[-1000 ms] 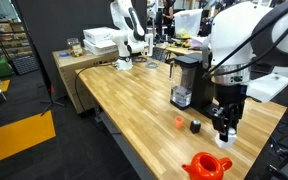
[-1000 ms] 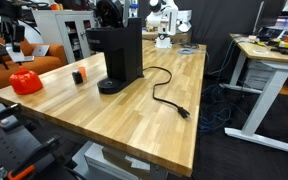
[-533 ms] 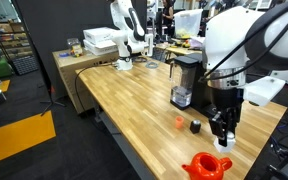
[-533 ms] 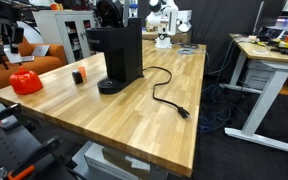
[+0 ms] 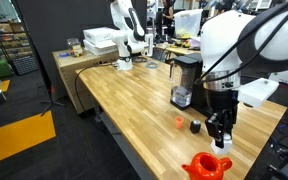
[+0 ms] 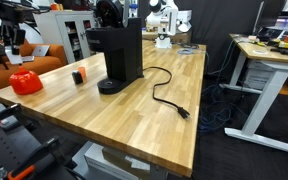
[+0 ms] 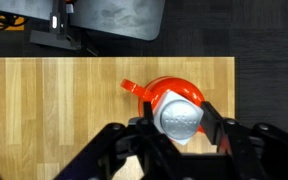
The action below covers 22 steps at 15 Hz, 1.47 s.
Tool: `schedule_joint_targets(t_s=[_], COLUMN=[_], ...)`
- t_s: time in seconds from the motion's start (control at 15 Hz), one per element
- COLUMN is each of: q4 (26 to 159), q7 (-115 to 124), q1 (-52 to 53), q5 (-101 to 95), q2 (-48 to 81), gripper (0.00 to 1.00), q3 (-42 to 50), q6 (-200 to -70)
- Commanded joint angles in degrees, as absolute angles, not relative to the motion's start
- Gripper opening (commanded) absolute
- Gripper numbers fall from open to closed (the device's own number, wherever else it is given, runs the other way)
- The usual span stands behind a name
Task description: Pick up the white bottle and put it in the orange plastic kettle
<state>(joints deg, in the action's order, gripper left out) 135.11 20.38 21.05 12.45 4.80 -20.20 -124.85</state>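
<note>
In the wrist view my gripper (image 7: pixel 181 122) is shut on the white bottle (image 7: pixel 180 121), whose grey-white round top faces the camera. It hangs directly above the orange plastic kettle (image 7: pixel 156 92), whose handle points up-left. In an exterior view the gripper (image 5: pixel 222 139) hovers above the kettle (image 5: pixel 205 167) at the table's near corner; the bottle shows as a white speck (image 5: pixel 222 143) between the fingers. The kettle also shows in an exterior view (image 6: pixel 25 82) at the far left.
A tall black coffee maker (image 5: pixel 185 80) (image 6: pixel 119 55) stands on the wooden table (image 5: pixel 134 100), its cord (image 6: pixel 164 92) trailing across the top. A small black bottle (image 5: pixel 195 126) and a small orange object (image 5: pixel 180 122) lie near the kettle. The table edge is close to the kettle.
The arm has shifted slightly left toward the kettle with the bottle still held. Nothing else has moved.
</note>
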Motion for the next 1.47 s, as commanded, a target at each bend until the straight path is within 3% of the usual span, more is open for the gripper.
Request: schedule_joint_targets(t_s=[0.0,0.07,0.6,0.67,1.4], q4=[133.34,134.74,134.5,134.5,130.45], q7=[18.57,20.12,19.87,19.87,23.24], q1=[20.99,21.16,21.16,21.16,24.04], q5=[13.09,12.46,12.46,12.46,6.33], q2=[6.06,5.22,5.38,5.38,9.86], gripper=[0.25,0.5,0.5,0.25,0.25], q3=[-20.2,-20.13,-20.12,-20.12,-20.62], q6=[-122.66,-124.67,-124.34,-124.32,-123.41])
